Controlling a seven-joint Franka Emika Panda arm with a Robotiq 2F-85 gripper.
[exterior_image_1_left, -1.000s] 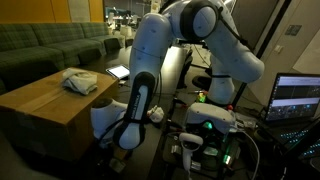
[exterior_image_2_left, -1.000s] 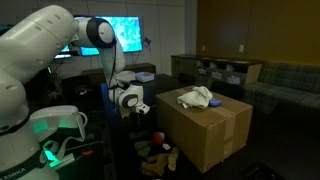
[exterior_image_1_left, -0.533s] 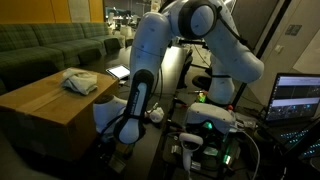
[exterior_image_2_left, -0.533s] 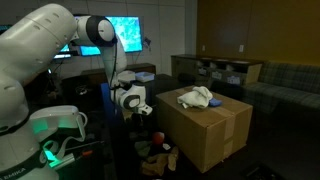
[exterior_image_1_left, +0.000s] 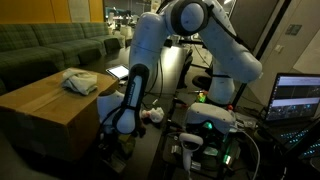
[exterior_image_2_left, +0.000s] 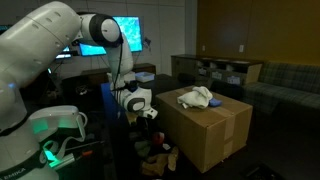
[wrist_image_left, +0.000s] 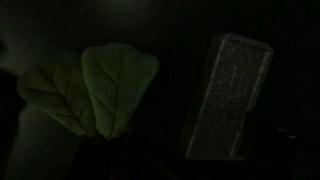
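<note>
crumpled white cloth (exterior_image_2_left: 197, 97) on the brown cardboard box (exterior_image_2_left: 210, 130), up and right of the gripper (exterior_image_2_left: 150, 114) in an exterior view, arm folded low beside the box, honestly can't tell how open the jaws are

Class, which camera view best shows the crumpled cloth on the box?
An exterior view, where the cloth lies bright, unblocked on the box. It also shows in an exterior view, dimmer. The dark wrist view misses it.
</note>
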